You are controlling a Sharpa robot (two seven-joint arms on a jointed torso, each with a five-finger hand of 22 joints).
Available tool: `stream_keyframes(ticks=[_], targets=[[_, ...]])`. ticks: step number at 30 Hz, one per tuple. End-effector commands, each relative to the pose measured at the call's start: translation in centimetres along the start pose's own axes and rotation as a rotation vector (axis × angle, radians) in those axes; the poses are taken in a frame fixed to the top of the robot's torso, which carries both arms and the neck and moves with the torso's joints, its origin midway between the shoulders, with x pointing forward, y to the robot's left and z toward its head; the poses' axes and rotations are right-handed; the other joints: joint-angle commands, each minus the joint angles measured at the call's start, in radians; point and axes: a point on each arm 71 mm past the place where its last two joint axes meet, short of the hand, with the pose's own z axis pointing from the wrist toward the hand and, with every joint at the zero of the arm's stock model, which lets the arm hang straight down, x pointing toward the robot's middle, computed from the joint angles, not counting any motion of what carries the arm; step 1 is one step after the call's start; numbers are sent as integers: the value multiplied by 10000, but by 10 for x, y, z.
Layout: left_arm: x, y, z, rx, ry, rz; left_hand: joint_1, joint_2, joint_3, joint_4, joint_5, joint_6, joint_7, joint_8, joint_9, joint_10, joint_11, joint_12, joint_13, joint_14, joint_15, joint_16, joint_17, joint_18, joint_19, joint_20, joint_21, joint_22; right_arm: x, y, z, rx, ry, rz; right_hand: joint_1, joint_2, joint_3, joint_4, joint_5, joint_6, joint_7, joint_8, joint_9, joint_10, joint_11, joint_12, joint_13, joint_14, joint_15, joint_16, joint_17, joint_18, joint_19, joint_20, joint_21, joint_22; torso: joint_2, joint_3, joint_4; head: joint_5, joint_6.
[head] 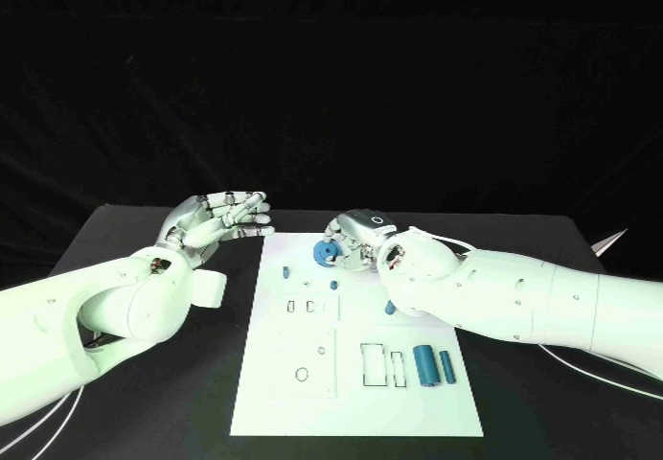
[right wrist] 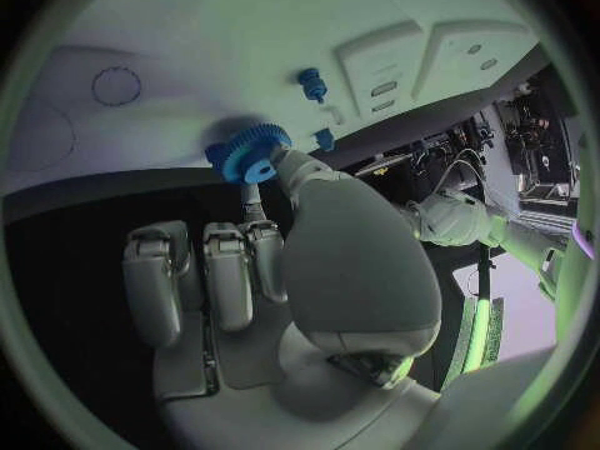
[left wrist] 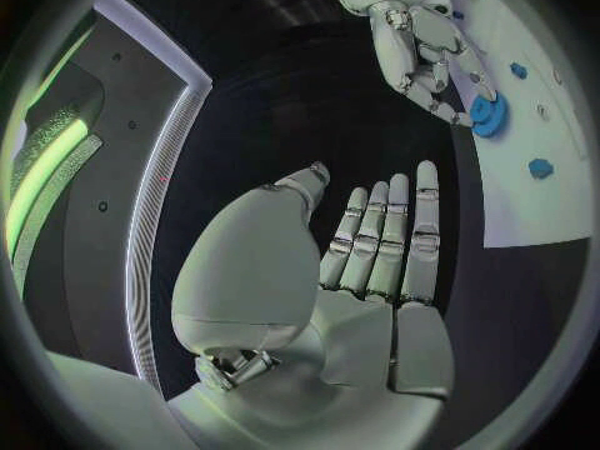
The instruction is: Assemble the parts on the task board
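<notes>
The white task board [head: 362, 407] lies in the middle of the black table. At its far end my right hand [head: 371, 240] pinches a blue gear [head: 328, 252] between thumb and a finger, low over the board. In the right wrist view the gear [right wrist: 250, 156] sits at my fingertips, close to the board [right wrist: 150, 30]. The left wrist view shows the same gear [left wrist: 488, 117] under my right hand [left wrist: 419, 40]. My left hand [head: 216, 221] hovers beside the board's far left corner, and its palm [left wrist: 363, 260] is flat, fingers straight and holding nothing.
Small blue pegs [head: 286, 271] [head: 333, 285] [head: 390, 308] stand on the board's far part. Two blue cylinders [head: 422, 365] [head: 446, 364] lie at the near right, beside rectangular slots [head: 373, 364]. Black table surrounds the board on all sides.
</notes>
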Motion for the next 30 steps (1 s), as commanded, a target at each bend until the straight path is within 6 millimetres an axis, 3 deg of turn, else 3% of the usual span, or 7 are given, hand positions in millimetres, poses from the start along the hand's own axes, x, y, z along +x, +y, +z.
stream_keyframes(ticks=[1, 30], targets=[[3, -1, 0, 51, 146, -81, 93, 27, -56, -6, -29, -81, 451, 27, -7, -58, 10, -34, -14, -81, -7, 64, 12, 101, 8, -8, 63, 11, 5, -1, 0, 38, 264, -190, -26, 42, 58, -2, 18, 19, -2, 31, 4, 243, -29, -28, 1681, 1042, -65, 41, 2634, -67, 1029, -48, 44, 2632, -1, -15, -20, 27, -12], [1, -1, 0, 52, 107, -63, 104, 28, -57, -12, -30, -85, 453, 27, -7, -62, 13, -36, -15, -92, -5, 77, 15, 100, 2, -8, 68, 14, 10, -2, 1, 153, 654, -371, -157, -29, 119, -23, 7, -18, 21, -7, -14, 240, -7, -34, 1683, 1042, -48, 41, 2634, -67, 1029, -37, 44, 2632, -11, -2, -7, 50, -46]])
